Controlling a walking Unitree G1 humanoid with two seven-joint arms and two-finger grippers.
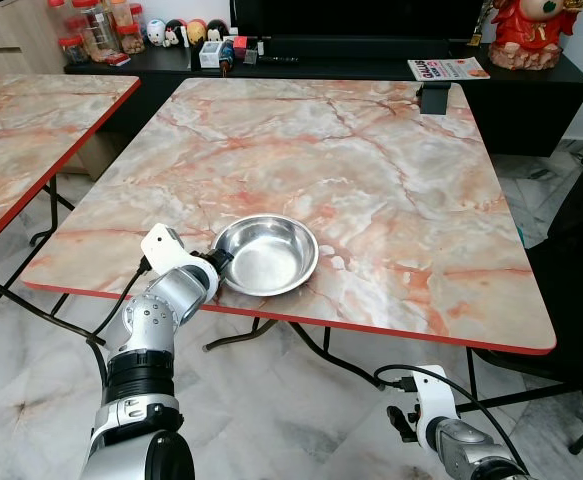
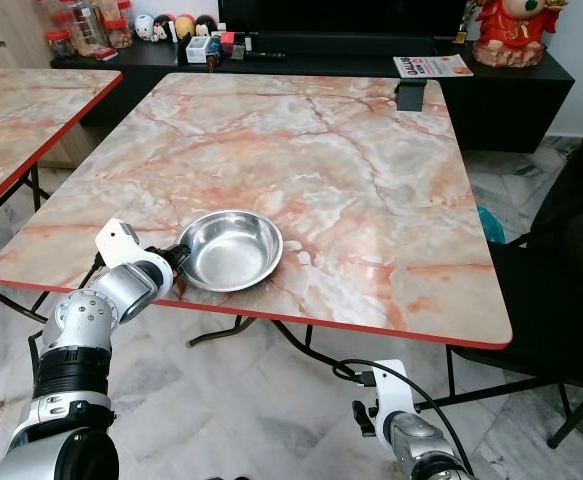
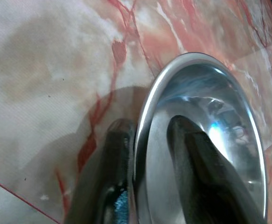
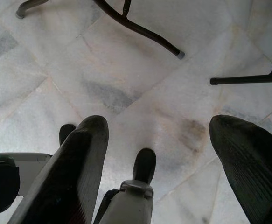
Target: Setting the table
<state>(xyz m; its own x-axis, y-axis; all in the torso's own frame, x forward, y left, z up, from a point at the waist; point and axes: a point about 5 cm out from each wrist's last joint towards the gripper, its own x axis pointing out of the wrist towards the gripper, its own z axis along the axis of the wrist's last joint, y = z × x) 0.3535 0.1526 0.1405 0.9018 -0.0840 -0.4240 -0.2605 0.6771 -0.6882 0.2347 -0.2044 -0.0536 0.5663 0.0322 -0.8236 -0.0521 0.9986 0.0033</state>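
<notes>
Steel bowl [image 1: 266,254], shallow, polished, sits upright on marble-pattern surface [image 1: 371,160] w/ red edging, close to the near edge and toward robot's left. Left pincer [image 1: 214,262] is at bowl's left rim, closed on it: left wrist view shows one black finger [image 3: 108,186] outside the wall, above the surface, and the other finger [image 3: 205,168] inside the bowl, rim [image 3: 142,126] pinched between them. Bowl base looks flat on the surface; cannot tell if lifted at all. Left arm reaches up from below the surface edge, wrist just beside the red trim.

Right pincer [image 4: 159,154] hangs low, under the near right part of the surface, well apart from bowl; fingers spread wide, nothing between them, pale marble floor [image 4: 126,84] and black frame legs beneath.

Second matching surface [image 1: 31,120] stands to the left. Dark sideboard [image 1: 371,60] behind carries jars, small figures, a magazine.
</notes>
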